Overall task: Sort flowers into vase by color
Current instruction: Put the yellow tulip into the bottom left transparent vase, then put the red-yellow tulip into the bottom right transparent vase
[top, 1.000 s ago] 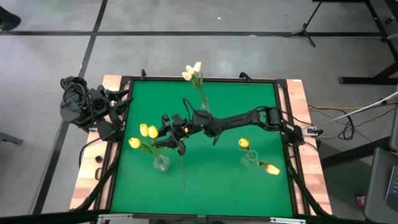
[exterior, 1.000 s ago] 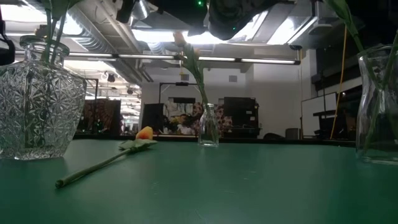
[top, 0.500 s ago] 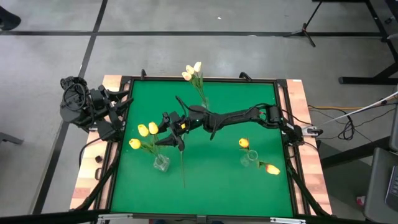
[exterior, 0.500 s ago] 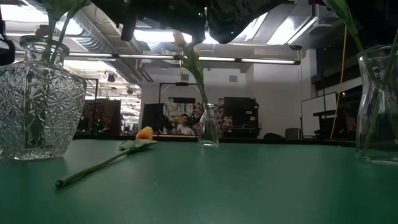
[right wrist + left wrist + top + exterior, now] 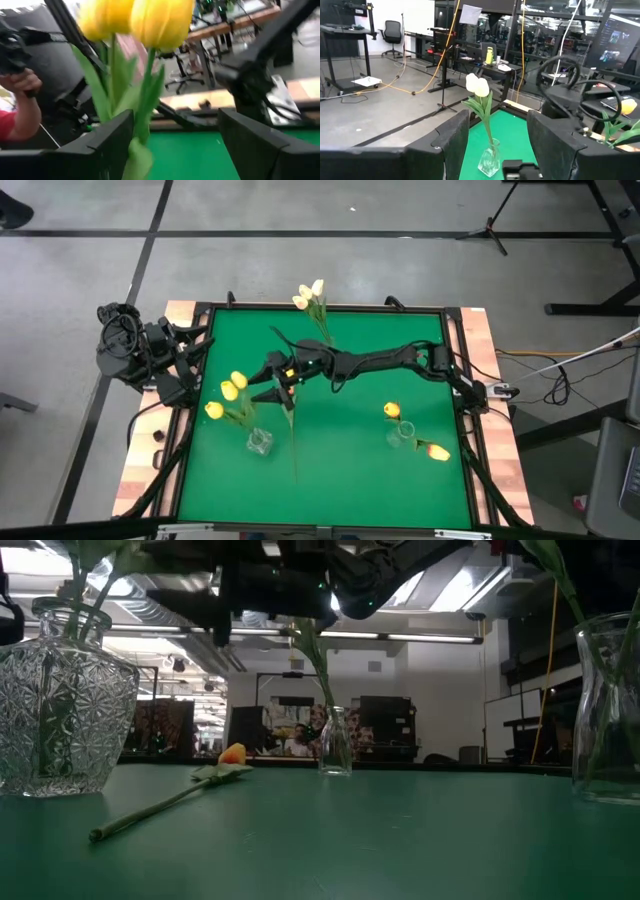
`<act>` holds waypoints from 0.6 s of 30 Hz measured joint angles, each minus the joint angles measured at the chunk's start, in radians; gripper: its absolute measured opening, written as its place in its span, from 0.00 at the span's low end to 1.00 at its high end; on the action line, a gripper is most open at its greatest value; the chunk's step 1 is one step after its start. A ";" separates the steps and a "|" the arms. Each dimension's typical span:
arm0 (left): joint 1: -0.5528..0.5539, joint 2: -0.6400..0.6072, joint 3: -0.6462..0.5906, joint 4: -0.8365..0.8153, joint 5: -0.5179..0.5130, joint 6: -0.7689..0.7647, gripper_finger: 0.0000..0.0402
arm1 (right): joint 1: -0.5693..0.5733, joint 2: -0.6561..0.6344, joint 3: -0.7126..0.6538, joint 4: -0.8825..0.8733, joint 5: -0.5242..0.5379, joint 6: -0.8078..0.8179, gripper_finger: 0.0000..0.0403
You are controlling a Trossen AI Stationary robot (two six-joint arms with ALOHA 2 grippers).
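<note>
Your right gripper (image 5: 268, 377) is standing with its jaws spread wide and holding nothing. In its wrist view two yellow tulip heads (image 5: 136, 20) are sitting just ahead, between the fingers (image 5: 105, 142), stems not pinched.

Your left gripper (image 5: 497, 145) is waiting off the table's left edge, jaws open and empty, looking toward the white bunch (image 5: 477, 86).

Risks, as I judge them:
- The right arm is hovering close over the yellow bunch (image 5: 228, 393); any sideways sweep is likely to catch a stem and tip the cut-glass vase (image 5: 62, 710).
- The stems are thin and springy, so one could be dragging out with the fingers.
- The loose tulip (image 5: 292, 405) is lying flat on the mat beneath the arm; its orange head (image 5: 232, 753) belongs at the right-hand vase (image 5: 403, 436), so a low pickup is risking a scrape on the mat.

Count, high view:
- Vases: three.
- Yellow heads in the near-left vase: three.
- White heads in the far vase (image 5: 326, 348): I am reading two or three; cannot settle it.
- Orange-and-yellow heads (image 5: 391, 410) at the right vase: two.
- Loose on the mat: one.
</note>
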 joint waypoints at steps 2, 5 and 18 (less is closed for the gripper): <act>0.000 0.000 0.000 0.000 0.000 0.000 0.49 | -0.006 0.000 0.000 -0.040 0.000 -0.003 0.71; 0.000 0.000 0.000 0.000 0.000 0.000 0.49 | -0.013 0.000 0.000 -0.099 0.000 -0.008 0.71; 0.000 0.000 0.000 0.000 0.000 0.000 0.49 | -0.024 0.000 0.000 -0.330 -0.008 -0.031 0.71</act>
